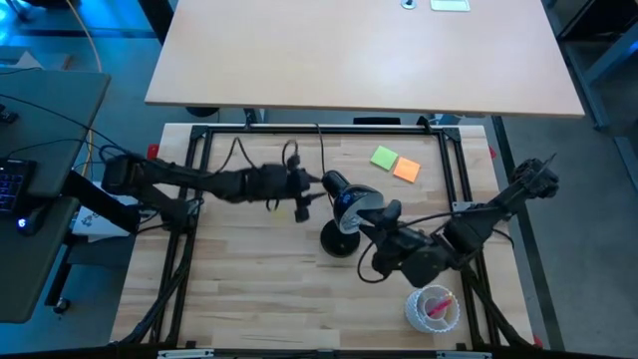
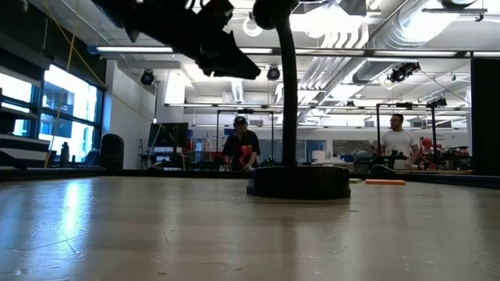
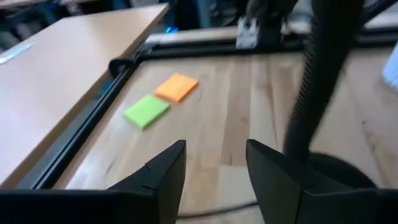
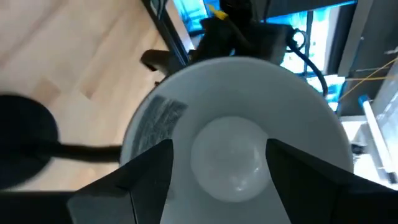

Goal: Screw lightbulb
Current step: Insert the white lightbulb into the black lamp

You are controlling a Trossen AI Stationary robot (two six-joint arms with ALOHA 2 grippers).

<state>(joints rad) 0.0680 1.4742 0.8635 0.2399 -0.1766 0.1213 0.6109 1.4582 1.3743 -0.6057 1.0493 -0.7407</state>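
The black desk lamp stands mid-table on its round base (image 1: 339, 242), and its head (image 1: 344, 196) is turned toward my right arm. The white lightbulb (image 4: 231, 158) sits in the middle of the lamp head's white inside (image 4: 249, 81). My right gripper (image 4: 221, 146) is open right at the lamp head's mouth (image 1: 384, 211), with one finger on each side of the bulb. My left gripper (image 3: 214, 168) is open and empty, just left of the lamp head (image 1: 311, 189), above the table. My right gripper has its fingers on either side of the bulb's globe (image 4: 261, 155), coming level at the mouth of the lamp head. A strip of white shade shows between one finger (image 4: 149, 174) and the globe. Whether the other finger touches the globe, I cannot tell.
The lamp's ribbed neck (image 3: 317, 81) rises just beside my left gripper. A green note (image 1: 384, 157) and an orange note (image 1: 406, 170) lie at the far right. A clear cup with pink contents (image 1: 432, 307) stands near the front right. People show in the room behind (image 2: 241, 144).
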